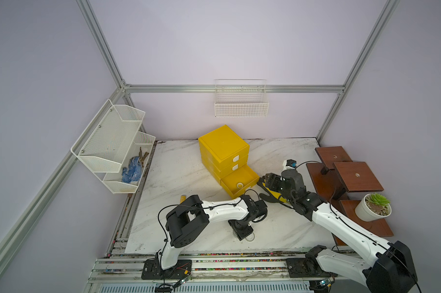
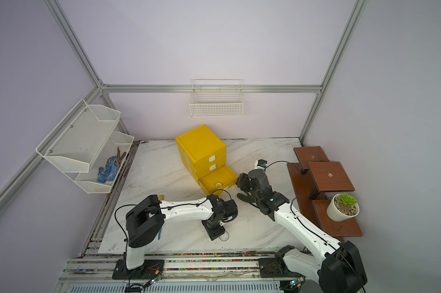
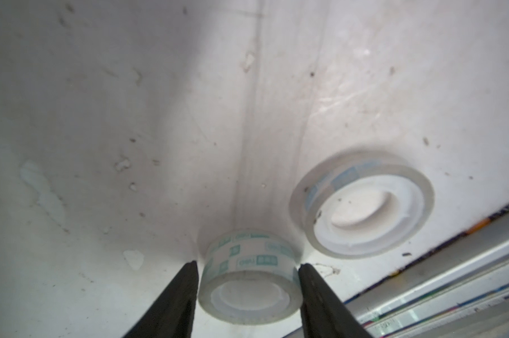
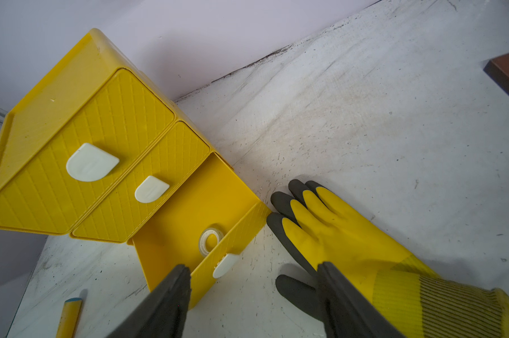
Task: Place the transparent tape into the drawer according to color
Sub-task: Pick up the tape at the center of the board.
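Inspecting your left gripper (image 3: 247,267), I found its jaws set against opposite sides of a clear tape roll (image 3: 249,289), grasping it across the width. The roll lay flat on the bench (image 1: 179,172) with its axis upright, near the middle of the front edge. Whether it had left the surface could not be told. A second clear roll (image 3: 361,204) lay flat just beside it, apart from the jaws.

Your right gripper (image 4: 254,267) was released and held nothing. It hung over the yellow glove (image 4: 344,234), just beside the right front corner of the bottom drawer (image 4: 194,210).

That drawer stood pulled out from the yellow cabinet (image 1: 223,144), and the two drawers above it were closed. One pale roll (image 4: 211,241) lay flat inside, against the front wall.

In both top views the open drawer lay almost straight from the left gripper toward the back edge of the bench. The right arm was nearer the drawer but empty, so in my judgement the carry fell to your left arm. The roll in the drawer looked a match in colour. You had to lift clear of the front wall and of the neighbouring roll.
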